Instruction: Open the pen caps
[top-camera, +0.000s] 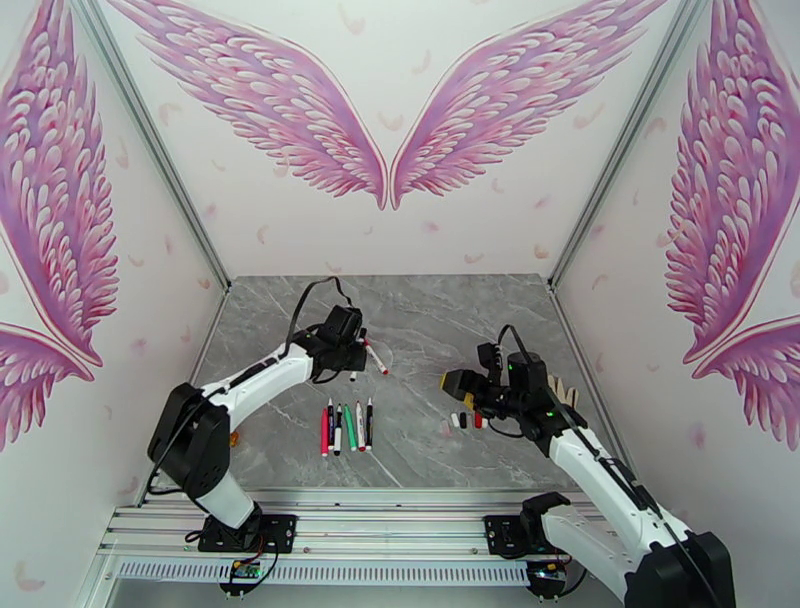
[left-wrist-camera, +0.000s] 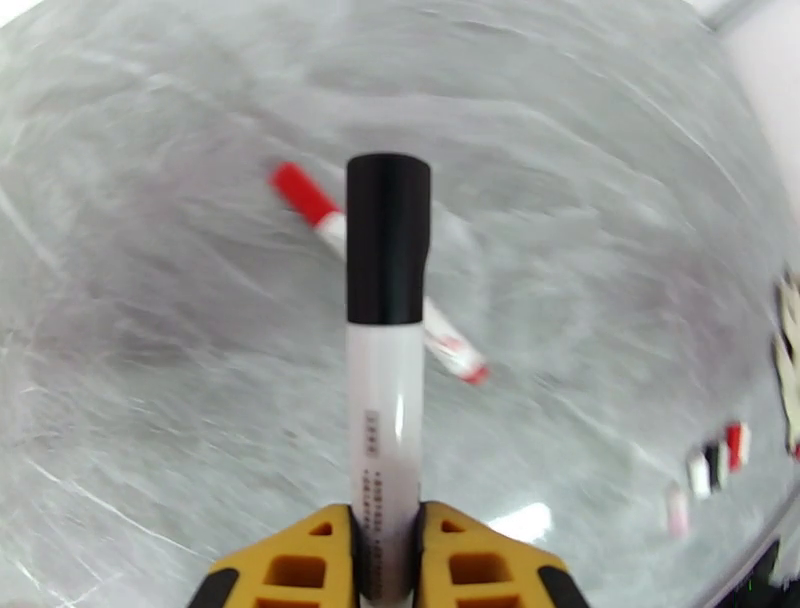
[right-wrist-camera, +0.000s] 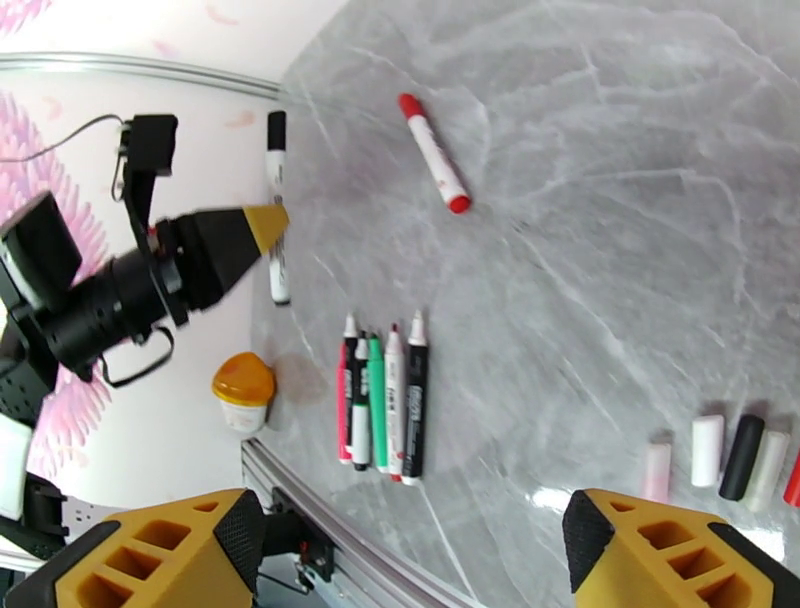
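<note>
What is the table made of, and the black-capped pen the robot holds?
The table looks like grey marble or a marble-print sheet: pale veins cross it and it shines a little. I cannot tell which. The pen in the left tool looks like smooth, glossy white plastic with printed lettering; its black cap looks like duller plastic.

Left wrist view: black-capped pen (left-wrist-camera: 385, 400) runs down between yellow fingers of the left gripper (left-wrist-camera: 385, 512), lower barrel hidden and cut by the bottom edge. At far right, loose caps (left-wrist-camera: 716, 462) smeared, count unclear. Right wrist view: red cap (right-wrist-camera: 794, 484) clipped by right edge.
</note>
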